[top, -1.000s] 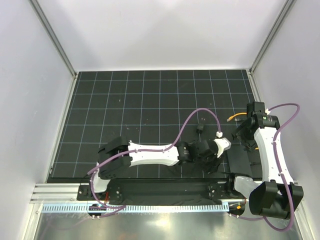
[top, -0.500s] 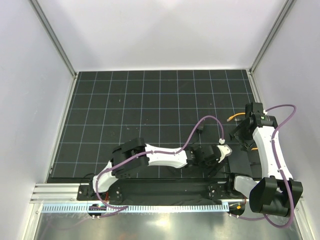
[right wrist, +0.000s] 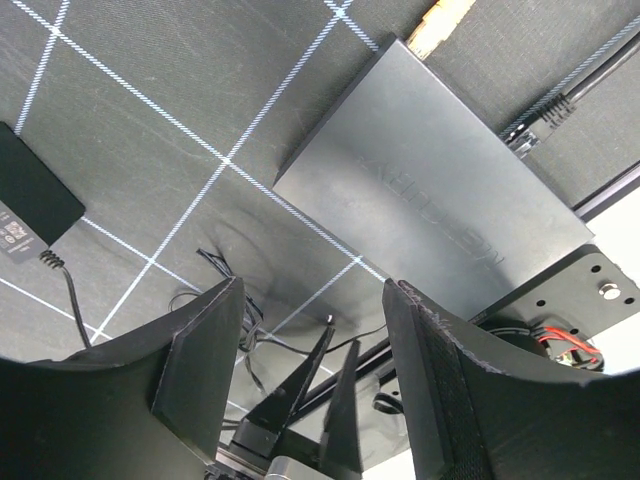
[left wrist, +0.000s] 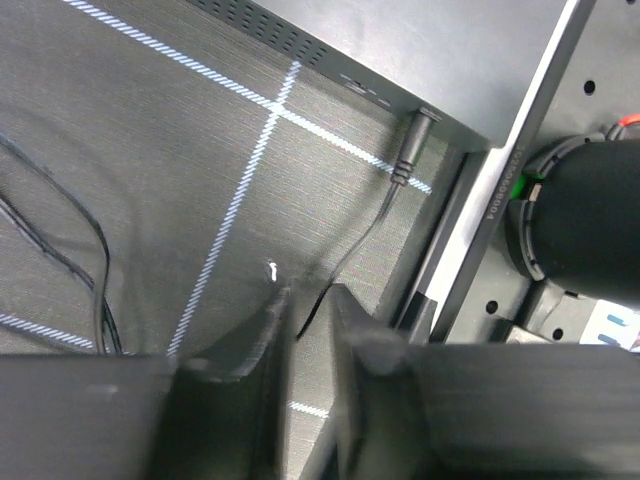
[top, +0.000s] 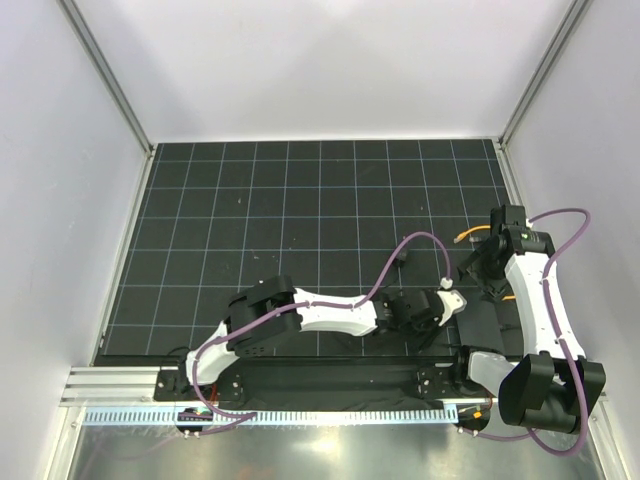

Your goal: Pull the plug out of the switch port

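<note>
The flat black switch box [left wrist: 430, 50] lies at the table's near right, also in the top view [top: 482, 322] and the right wrist view [right wrist: 430, 200]. A small black barrel plug [left wrist: 412, 140] sits in a port in its edge. Its thin black wire [left wrist: 360, 235] runs down into the narrow gap between my left gripper's fingers [left wrist: 262, 335]. My left gripper [left wrist: 308, 325] is low over the mat, jaws slightly apart with the wire at their tips; it also shows in the top view [top: 432, 322]. My right gripper [right wrist: 315, 290] is wide open above the mat beside the box, holding nothing.
An orange plug [right wrist: 440, 25] sits at the box's far corner. A black cable plug [right wrist: 545, 120] enters its right edge. A tiny adapter block [right wrist: 30, 195] and tangled thin wires [right wrist: 225, 310] lie on the mat. The arm-base rail [left wrist: 520, 180] borders the box.
My left arm has reached further right and lower, bringing its gripper up to the box's edge. My right gripper has shifted slightly left and down. Little has moved in the last half second.
</note>
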Tool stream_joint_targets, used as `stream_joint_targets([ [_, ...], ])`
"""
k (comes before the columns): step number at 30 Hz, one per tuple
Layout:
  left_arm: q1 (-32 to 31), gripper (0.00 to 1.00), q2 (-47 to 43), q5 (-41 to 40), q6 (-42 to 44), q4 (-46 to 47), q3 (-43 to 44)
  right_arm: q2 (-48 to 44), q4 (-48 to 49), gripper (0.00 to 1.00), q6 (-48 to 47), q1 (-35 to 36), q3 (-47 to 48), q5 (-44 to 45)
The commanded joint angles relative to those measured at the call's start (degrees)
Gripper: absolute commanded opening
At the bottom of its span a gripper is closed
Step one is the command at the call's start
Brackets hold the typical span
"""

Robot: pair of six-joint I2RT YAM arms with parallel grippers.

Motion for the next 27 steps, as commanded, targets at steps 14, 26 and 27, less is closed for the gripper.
stream_joint_targets([
  [14,0.0,0.00,-1.0,7.8,-6.3,3.6,-2.7,-2.8,-1.2,0.69,-3.0,0.2,-3.7,-2.4],
  [26,0.2,0.00,-2.5,7.8,-9.5,7.7,-5.4,1.9,2.2,0.51,0.3,5.1,-8.2,-2.9],
  [27,0.3,0.00,-2.6,7.5,-9.6,7.7,-5.4,2.0,2.2,0.50,0.8,5.5,-8.8,-2.3],
])
